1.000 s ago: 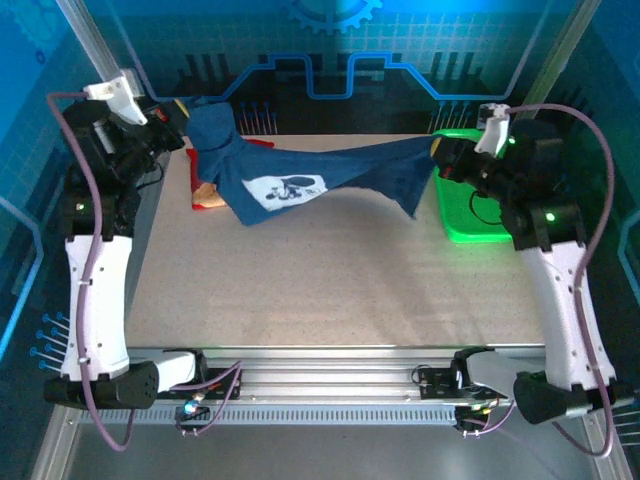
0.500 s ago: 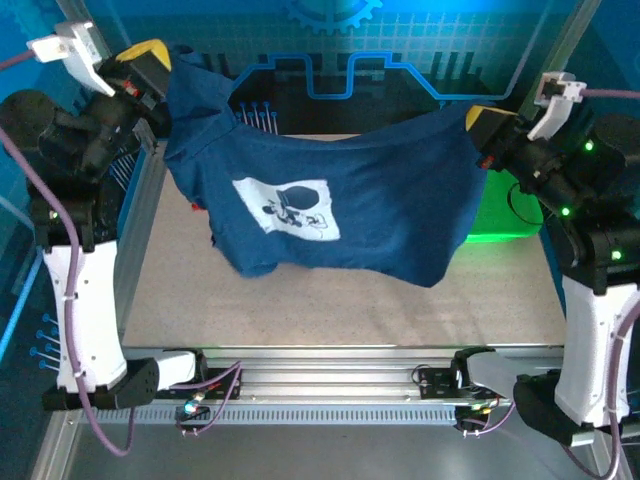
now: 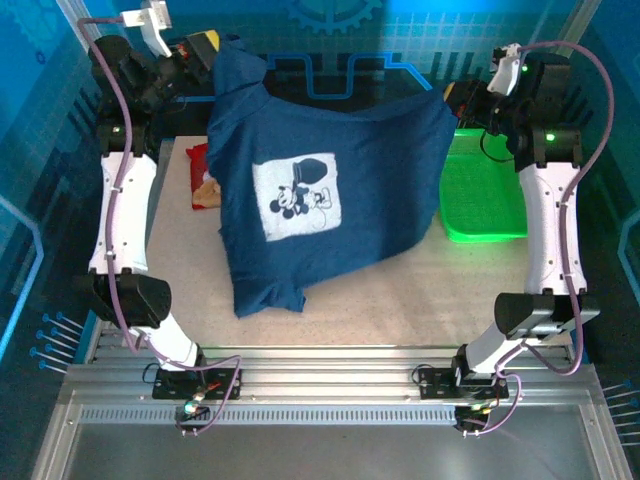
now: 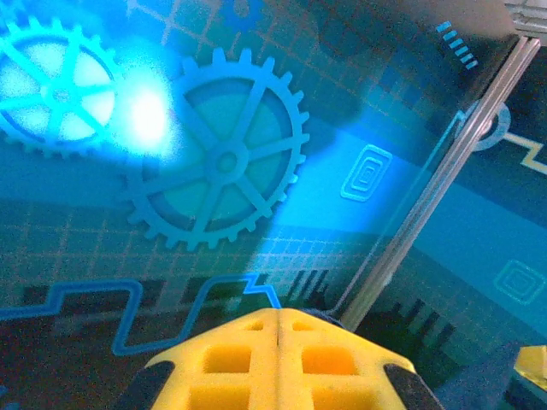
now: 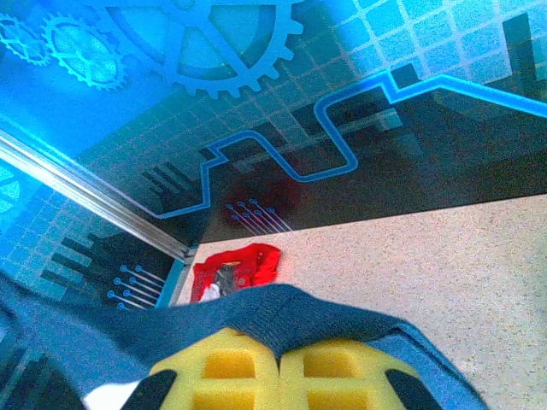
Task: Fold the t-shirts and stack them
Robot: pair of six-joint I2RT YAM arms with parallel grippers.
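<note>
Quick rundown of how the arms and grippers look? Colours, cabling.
Both alike: left arm and right arm have white link shells, black joints and a mauve cable looped outside each. There is a green status light on the right one. The left gripper and right gripper have yellow fingers with square waffle pockets, black-edged.

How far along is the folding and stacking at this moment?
Done: the red t-shirt is folded, nothing stacked yet. In hand: the navy t-shirt hangs spread between the left end effector and right end effector, both shut on its top edge. Left: fold it, then stack it with the folded red t-shirt at the back left.
</note>
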